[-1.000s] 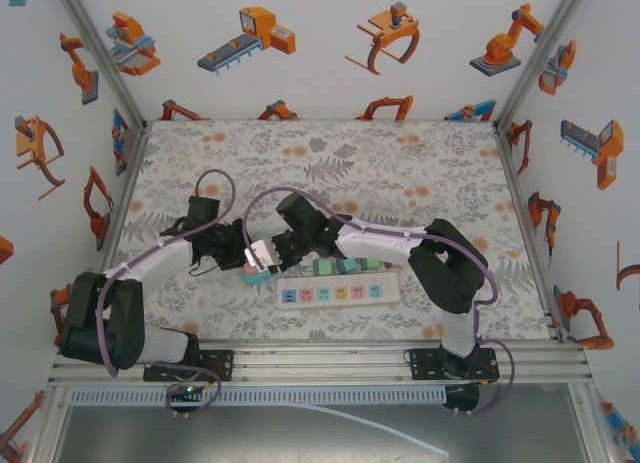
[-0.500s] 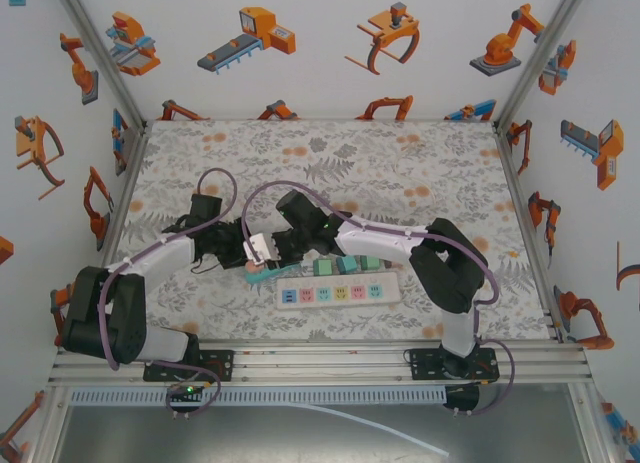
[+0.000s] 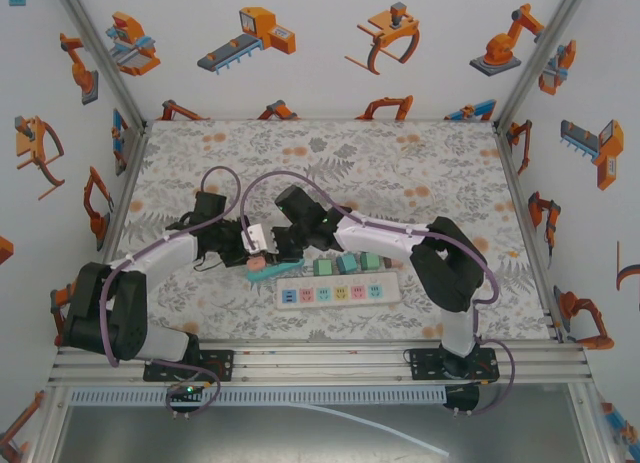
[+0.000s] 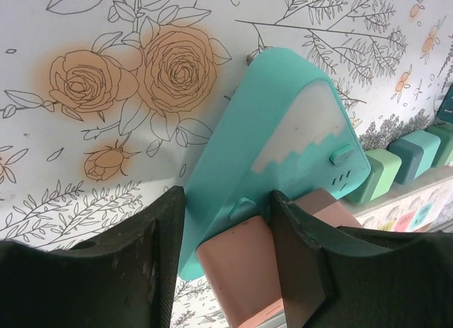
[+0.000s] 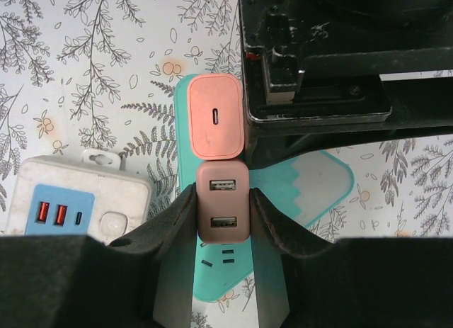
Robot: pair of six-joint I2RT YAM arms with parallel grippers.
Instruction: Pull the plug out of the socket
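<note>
While the two arms meet over the left-centre of the flowered table cover (image 3: 400, 163), we see the left gripper (image 4: 226, 207) clamped across one end of the teal socket block (image 4: 283, 129), with a salmon charger (image 4: 237, 271) between its fingers (image 4: 141, 257). The right gripper (image 5: 223, 215) is closed tight on the dusty-pink USB charger (image 5: 222, 200), one pad on each side of it. This plug has two USB ports and stands over the teal block, touching the salmon charger, which has one small oval port. We cannot tell if its pins are out of the block. Just beside them, on the near side, lies a white power strip (image 3: 340, 294), with green and teal plugs (image 3: 345, 265) in a row along its far edge.
</note>
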